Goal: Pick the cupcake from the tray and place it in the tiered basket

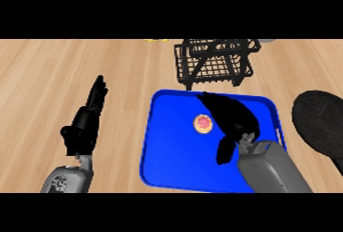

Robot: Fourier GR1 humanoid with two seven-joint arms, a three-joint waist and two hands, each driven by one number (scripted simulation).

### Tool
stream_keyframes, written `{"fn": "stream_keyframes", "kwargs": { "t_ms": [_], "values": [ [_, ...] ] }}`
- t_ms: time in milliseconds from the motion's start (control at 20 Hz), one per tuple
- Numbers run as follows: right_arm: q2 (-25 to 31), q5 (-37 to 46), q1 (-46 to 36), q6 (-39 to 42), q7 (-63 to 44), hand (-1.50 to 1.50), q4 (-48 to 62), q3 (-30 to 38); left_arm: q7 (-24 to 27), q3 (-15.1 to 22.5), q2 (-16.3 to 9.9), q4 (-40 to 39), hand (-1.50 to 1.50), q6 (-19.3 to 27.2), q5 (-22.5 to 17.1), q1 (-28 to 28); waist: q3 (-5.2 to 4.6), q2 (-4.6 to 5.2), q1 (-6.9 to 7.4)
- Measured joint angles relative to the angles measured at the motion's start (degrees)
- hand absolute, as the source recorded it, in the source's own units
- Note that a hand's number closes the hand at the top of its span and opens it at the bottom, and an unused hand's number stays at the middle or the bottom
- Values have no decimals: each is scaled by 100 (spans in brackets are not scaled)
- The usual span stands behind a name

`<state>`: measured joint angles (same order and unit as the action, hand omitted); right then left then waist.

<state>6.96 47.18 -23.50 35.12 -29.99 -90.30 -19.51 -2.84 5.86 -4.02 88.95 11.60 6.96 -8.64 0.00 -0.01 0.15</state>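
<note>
A bright blue rectangular tray (167, 158) is seen at the lower centre of the frame, carrying a small round cupcake (203, 123) with an orange rim and a pink-red top. A black wire tiered basket (216, 61) is shown at the upper centre on a light wooden counter (53, 72) patterned with streaked plank grain. A dark, finely speckled round pan (321, 127) is cut by the right edge, and both black hands, left (84, 129) and right (231, 118), are carried on grey forearms.

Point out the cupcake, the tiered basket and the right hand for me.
cupcake (203, 123), head view, on its pink top.
tiered basket (213, 64), head view, on its black wire front wall.
right hand (232, 117), head view, on the back of the hand, over the blue tray.
</note>
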Motion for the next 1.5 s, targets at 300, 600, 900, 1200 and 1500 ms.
{"fn": "stream_keyframes", "kwargs": {
  "t_ms": [300,600,900,1200,1500],
  "values": [
    [-197,294,46,-255,272,-150,331,70,63,42,125,-8,0,2,143,71,0,0,1],
    [-341,503,48,-386,504,-150,647,160,90,5,197,-49,0,-25,210,69,0,0,-1],
    [-480,642,211,-761,823,-150,921,208,-26,-74,181,122,0,-105,189,111,0,0,-1],
    [-592,851,284,-1501,961,150,1127,81,63,-152,168,58,0,-152,202,106,0,1,0],
    [-532,1529,-4,-2115,1194,150,1597,-126,98,-143,177,90,0,-214,189,182,0,3,13]
  ]
}}
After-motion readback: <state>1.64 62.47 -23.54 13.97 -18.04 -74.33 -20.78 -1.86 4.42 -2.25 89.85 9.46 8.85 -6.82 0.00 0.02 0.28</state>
